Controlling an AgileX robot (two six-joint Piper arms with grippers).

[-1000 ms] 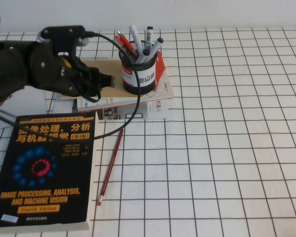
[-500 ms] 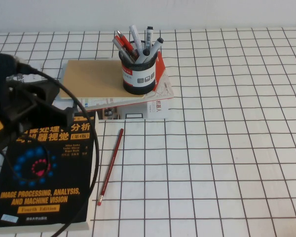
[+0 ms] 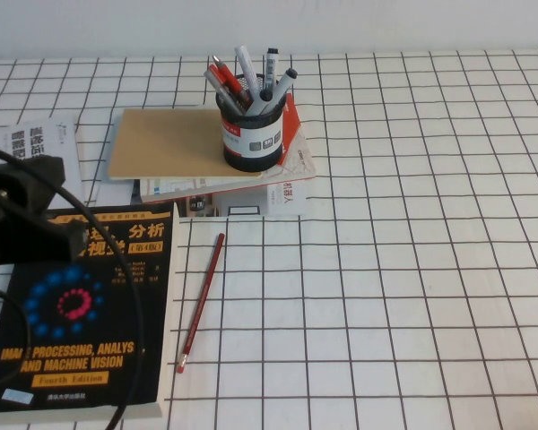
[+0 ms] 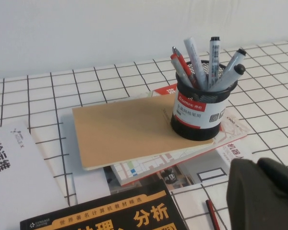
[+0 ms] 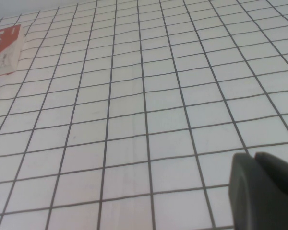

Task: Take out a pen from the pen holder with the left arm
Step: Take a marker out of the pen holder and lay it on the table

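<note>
A black mesh pen holder point(image 3: 253, 134) stands on a stack of books at the back of the table, with several pens point(image 3: 251, 76) sticking up from it. In the left wrist view the holder point(image 4: 199, 112) and its pens point(image 4: 201, 62) lie well beyond my left gripper point(image 4: 257, 165), which is shut with nothing in it. In the high view the left gripper point(image 3: 70, 238) hangs at the left edge over the black book. A red pencil point(image 3: 202, 300) lies on the table, also seen as pencil point(image 4: 212, 216). My right gripper point(image 5: 255, 160) is shut and empty above bare grid cloth.
A black textbook point(image 3: 81, 331) lies front left. A brown board point(image 3: 166, 143) tops the stack of books under the holder. A white booklet point(image 3: 36, 143) sits at the far left. The arm's black cable point(image 3: 139, 305) loops over the textbook.
My left arm has pulled back from beside the holder to the left edge, and its gripper has shut on nothing. The pens and the pencil have not moved.
</note>
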